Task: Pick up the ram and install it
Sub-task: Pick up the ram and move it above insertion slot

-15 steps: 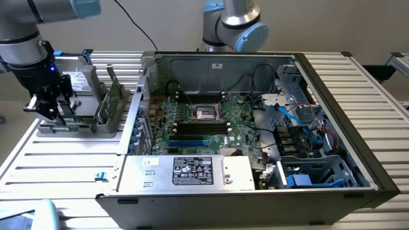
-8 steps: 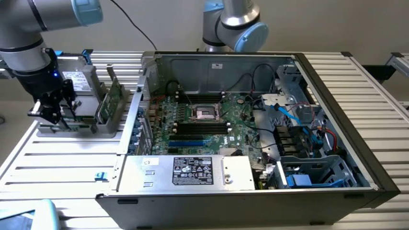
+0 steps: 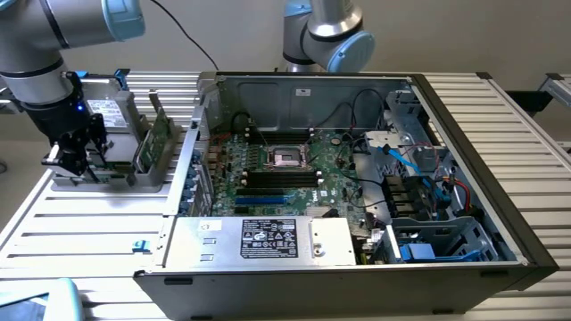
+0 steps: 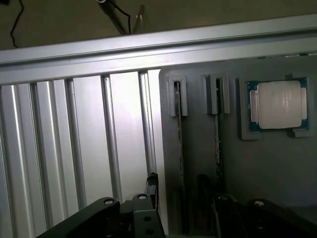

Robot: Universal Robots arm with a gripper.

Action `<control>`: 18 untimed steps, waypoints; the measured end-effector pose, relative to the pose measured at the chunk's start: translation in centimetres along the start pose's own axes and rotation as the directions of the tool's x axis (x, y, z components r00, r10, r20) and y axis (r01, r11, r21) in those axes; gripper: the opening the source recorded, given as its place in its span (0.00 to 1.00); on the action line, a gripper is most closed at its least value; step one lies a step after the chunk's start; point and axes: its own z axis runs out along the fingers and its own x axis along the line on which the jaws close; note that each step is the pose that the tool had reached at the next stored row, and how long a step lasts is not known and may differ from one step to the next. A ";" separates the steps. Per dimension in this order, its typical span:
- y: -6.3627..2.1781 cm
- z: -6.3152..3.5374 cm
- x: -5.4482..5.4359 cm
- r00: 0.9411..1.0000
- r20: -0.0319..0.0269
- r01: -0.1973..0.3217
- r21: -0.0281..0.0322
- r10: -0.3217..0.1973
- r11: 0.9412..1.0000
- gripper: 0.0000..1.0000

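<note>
Gripper [image 4: 185, 215] [image 3: 82, 167] spread wide, holding nothing, poised over grey fixture [image 4: 237, 163]. Ram [image 4: 179, 148] stands on edge in fixture slot, in line with the gap between the jaws. Second thin stick [image 4: 217, 144] in next slot, silver processor chip [image 4: 277, 105] beyond. Fixture sits on slatted aluminium table [image 3: 80, 227], at exterior view's left of open computer case [image 3: 357, 87]. Plain wall behind.

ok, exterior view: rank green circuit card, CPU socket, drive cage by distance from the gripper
1. green circuit card: standing just beside the gripper, exterior view's left.
2. CPU socket: mid-view.
3. drive cage: exterior view's lower right.
</note>
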 end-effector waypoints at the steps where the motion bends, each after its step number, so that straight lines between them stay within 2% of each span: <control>1: 0.00 0.01 0.0 1.000 0.000 0.000 0.000 0.000 1.000 0.45; 7: 0.05 0.44 -0.2 1.000 0.000 0.000 0.000 0.000 1.000 0.45; 13: 0.26 0.78 -0.4 1.000 0.003 0.000 0.000 0.000 1.000 0.45; 18: 0.27 1.18 -0.4 1.000 0.013 0.000 -0.002 0.000 1.000 0.45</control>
